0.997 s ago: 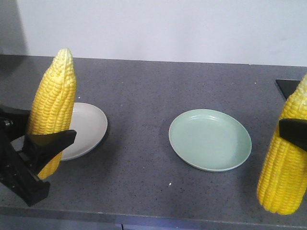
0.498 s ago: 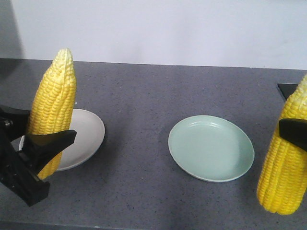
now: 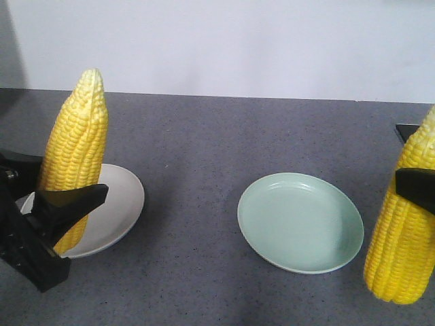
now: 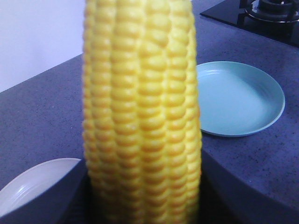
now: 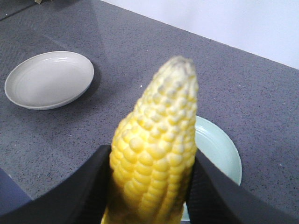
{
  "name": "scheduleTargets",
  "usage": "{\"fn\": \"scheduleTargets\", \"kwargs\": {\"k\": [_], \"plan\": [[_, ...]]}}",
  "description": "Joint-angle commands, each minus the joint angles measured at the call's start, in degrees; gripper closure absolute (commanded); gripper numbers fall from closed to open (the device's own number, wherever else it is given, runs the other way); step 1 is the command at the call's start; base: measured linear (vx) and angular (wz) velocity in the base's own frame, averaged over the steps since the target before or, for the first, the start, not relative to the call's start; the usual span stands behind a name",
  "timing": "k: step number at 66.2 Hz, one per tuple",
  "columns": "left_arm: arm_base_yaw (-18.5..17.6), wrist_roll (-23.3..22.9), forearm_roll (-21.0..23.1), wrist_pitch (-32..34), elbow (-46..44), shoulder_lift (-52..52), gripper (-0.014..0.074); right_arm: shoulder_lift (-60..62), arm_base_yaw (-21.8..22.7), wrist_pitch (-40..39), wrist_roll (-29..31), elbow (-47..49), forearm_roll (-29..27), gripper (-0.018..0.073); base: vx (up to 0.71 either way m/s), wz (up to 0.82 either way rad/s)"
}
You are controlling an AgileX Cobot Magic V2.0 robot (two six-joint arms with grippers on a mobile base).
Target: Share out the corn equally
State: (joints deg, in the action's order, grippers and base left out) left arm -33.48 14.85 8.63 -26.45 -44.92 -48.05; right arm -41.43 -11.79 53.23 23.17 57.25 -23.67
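- Nothing plated yet: white plate (image 3: pixel 112 210) and green plate (image 3: pixel 299 221) both sat bare on the grey surface (image 3: pixel 204 142).
- Left pincer (image 3: pixel 58 204) clenched on one upright corn cob (image 3: pixel 73 146), above the white plate's near edge.
- Right pincer (image 5: pixel 149 186) clamped another cob (image 5: pixel 159 140), beside the green plate.
- Probably more cobs out of frame, couldn't tell.

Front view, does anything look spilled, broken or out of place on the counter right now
Nothing stands out. The white plate and the green plate sit flat and empty on the grey counter. The left tool and right tool each grip a corn cob upright, tip up: left cob, right cob.
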Motion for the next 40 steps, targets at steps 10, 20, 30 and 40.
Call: {"fn": "scheduleTargets", "kwargs": {"k": [10,20,30,40], "plan": [[-0.1,-0.5,0.7,4.1,-1.6,0.4,0.0370,0.0,0.1,-3.6,0.2,1.5,-0.9,0.0335,0.04,-0.01],[-0.1,-0.5,0.7,4.1,-1.6,0.4,0.0370,0.0,0.1,-3.6,0.2,1.5,-0.9,0.0335,0.02,-0.02],[-0.1,-0.5,0.7,4.1,-1.6,0.4,0.0370,0.0,0.1,-3.6,0.2,1.5,-0.9,0.0335,0.01,-0.02],[-0.1,-0.5,0.7,4.1,-1.6,0.4,0.0370,0.0,0.1,-3.6,0.2,1.5,-0.9,0.0335,0.00,-0.01]]}}
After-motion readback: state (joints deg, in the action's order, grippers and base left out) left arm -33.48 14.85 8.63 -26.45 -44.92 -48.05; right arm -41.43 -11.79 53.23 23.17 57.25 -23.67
